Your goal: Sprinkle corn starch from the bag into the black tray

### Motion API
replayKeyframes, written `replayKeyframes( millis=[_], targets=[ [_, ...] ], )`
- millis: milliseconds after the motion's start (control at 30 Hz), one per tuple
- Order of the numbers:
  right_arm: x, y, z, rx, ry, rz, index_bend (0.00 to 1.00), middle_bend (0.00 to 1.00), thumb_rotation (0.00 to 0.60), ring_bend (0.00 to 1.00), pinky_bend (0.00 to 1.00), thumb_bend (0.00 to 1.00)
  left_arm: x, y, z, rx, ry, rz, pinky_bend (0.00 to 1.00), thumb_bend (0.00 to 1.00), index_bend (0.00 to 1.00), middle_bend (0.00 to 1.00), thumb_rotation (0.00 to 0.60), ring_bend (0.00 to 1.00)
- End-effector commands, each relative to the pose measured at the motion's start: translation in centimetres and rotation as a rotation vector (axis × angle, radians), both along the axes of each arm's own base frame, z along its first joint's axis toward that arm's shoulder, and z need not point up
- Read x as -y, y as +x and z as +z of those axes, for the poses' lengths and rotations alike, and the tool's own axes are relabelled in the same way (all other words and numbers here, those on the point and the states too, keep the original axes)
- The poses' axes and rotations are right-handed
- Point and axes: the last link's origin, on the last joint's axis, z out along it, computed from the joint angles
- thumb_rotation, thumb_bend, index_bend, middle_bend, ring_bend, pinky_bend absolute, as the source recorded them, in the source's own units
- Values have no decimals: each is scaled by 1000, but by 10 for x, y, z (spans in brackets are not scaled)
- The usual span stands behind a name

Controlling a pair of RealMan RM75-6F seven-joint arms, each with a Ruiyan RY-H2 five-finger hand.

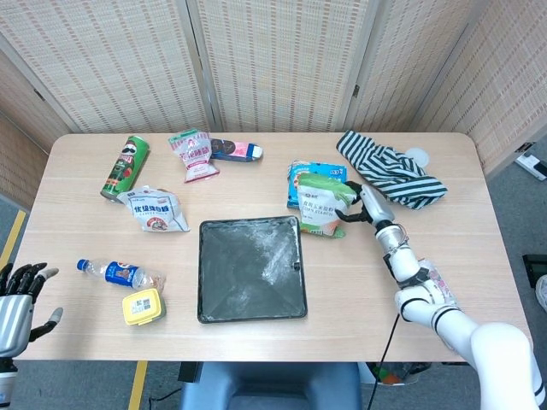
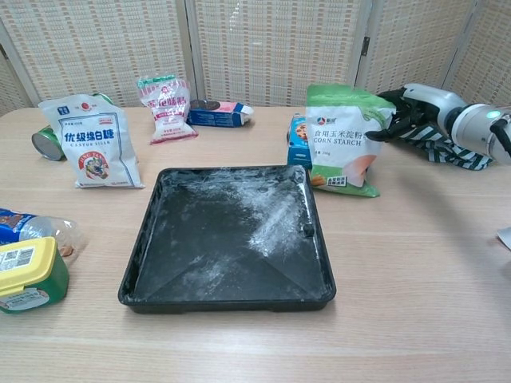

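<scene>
1. Broadly, the wooden table (image 1: pixel 256 337) carries everything.
2. Centrally, the black tray (image 2: pixel 227 239) lies flat, dusted with white powder toward its right side.
3. A striped cloth (image 1: pixel 395 171) is bunched at the far right.
4. Just beyond the tray's far right corner stands the corn starch bag (image 2: pixel 345 140), upright and leaning against a blue packet (image 1: pixel 301 175) behind it.
5. The right hand (image 2: pixel 407 112) has its fingers curled around the bag's upper right edge, gripping it.
6. A white sugar bag (image 2: pixel 89 144) sits left of the tray, with a green can (image 1: pixel 126 166) lying behind it.
7. At the near left lie a water bottle (image 1: pixel 115 273) and a yellow-lidded box (image 1: pixel 143 307).
8. The left hand (image 1: pixel 19 299) hangs off the table's near left corner, fingers spread, holding nothing.
</scene>
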Motion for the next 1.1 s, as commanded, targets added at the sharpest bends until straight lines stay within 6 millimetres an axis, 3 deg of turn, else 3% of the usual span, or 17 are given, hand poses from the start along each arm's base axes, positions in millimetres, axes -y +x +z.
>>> replayKeyframes(
  millis=[33, 233, 533, 867, 1100],
  targets=[
    [-3, 4, -14, 43, 14, 14, 515, 414, 600, 480, 414, 337, 2, -1, 2, -2, 1, 6, 70, 330, 255, 194, 600, 164],
    [-8, 1, -12, 90, 0, 31, 597, 454, 600, 513, 450, 344, 3, -2, 2, -1, -5, 13, 70, 329, 255, 194, 600, 167],
    [-34, 0, -7, 130, -24, 67, 609, 465, 600, 517, 452, 346, 1, 0, -2, 10, -22, -4, 70, 329, 258, 194, 600, 169],
    [-65, 18, -8, 335, 29, -29, 609, 470, 600, 523, 456, 443, 2, -2, -2, 17, -26, 0, 70, 330, 249, 195, 600, 172],
    [-81, 33, -12, 366, 48, -44, 608, 470, 600, 518, 456, 460, 4, -5, -2, 22, -28, 4, 70, 329, 247, 195, 600, 172]
  ],
)
